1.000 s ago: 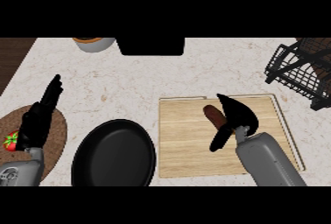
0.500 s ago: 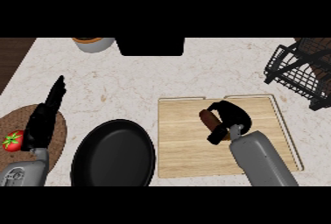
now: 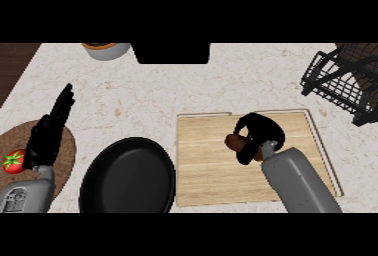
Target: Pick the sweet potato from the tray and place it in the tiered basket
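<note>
Marble-patterned pale bench [image 3: 162, 95] fills the head view, with dark wood showing past its far left corner. One light wooden tray [image 3: 214, 170] lies flat at the near right, its near edge close to the bench's near side. On the tray's far half rests one brown sweet potato [image 3: 237, 142], and the black right hand [image 3: 260, 134] sits curled over it, fingers and thumb wrapped round its right side so that only the left end of the sweet potato shows. The grey right forearm [image 3: 299, 181] runs from the near edge across the tray's right half.

One black wire tiered basket [image 3: 341, 80] stands at the far right, partly cut by the view's edge, well apart from the tray; bare bench lies between them, with nothing standing in that gap.

Just left of the tray lies one black oval pan [image 3: 127, 176], its rim nearly touching the tray's left edge. Further left, one round brown woven mat [image 3: 65, 150] sits at the near left, and one red tomato with a green top [image 3: 12, 161] rests on it by the view's left edge. The black left hand [image 3: 50, 131] stays over the mat with fingers straight and pointing far, holding nothing.

At the far edge stand one grey pot with an orange rim [image 3: 107, 50], and to its right one black block [image 3: 171, 52]. The middle of the bench, far of the pan and tray, is open.
</note>
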Tool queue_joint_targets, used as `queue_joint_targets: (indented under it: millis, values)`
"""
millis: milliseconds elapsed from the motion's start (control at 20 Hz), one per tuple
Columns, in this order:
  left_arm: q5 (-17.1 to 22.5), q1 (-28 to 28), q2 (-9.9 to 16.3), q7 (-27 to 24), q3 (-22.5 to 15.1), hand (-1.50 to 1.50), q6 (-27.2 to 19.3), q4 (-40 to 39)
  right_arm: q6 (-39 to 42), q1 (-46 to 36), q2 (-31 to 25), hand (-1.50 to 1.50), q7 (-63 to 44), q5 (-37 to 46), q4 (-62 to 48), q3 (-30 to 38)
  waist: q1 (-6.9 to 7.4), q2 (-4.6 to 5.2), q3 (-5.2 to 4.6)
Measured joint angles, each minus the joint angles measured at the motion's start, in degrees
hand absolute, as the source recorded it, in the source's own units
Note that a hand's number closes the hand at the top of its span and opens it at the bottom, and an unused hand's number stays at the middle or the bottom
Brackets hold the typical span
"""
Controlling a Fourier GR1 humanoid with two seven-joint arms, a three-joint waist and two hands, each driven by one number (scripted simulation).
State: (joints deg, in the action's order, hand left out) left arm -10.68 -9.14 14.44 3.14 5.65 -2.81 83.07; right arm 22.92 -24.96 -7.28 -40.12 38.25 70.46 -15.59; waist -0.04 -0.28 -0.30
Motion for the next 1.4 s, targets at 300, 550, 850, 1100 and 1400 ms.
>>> queue_joint_targets:
  millis: [300,550,850,1100,1400]
  values:
    - [-0.3,-0.2,-0.4,0.8,-0.8,0.0,0.5,1.3,-10.3,-8.4,4.3,1.5,-6.2,2.7,-8.2,6.9,1.74,0.79,0.25]
    - [-0.3,-1.8,-0.5,0.8,-1.6,0.0,1.3,1.5,-22.4,-18.8,4.1,1.5,-12.2,7.1,-17.6,13.2,3.79,1.68,0.32]
    - [-1.2,-2.5,-1.5,1.3,-2.5,0.0,0.6,1.3,-38.6,-28.2,2.8,1.5,-13.6,13.6,-22.5,16.8,4.06,1.67,0.32]
    - [-1.1,-2.1,-1.5,0.6,-1.9,0.0,0.3,0.2,-47.3,-35.0,-0.1,1.5,-15.1,21.9,-25.6,16.6,3.26,1.29,0.25]
    - [-1.6,-2.5,-1.7,0.2,-1.4,0.0,-0.4,-1.1,-49.7,-43.3,-4.0,1.5,-17.4,29.3,-31.3,17.0,2.13,0.9,0.24]
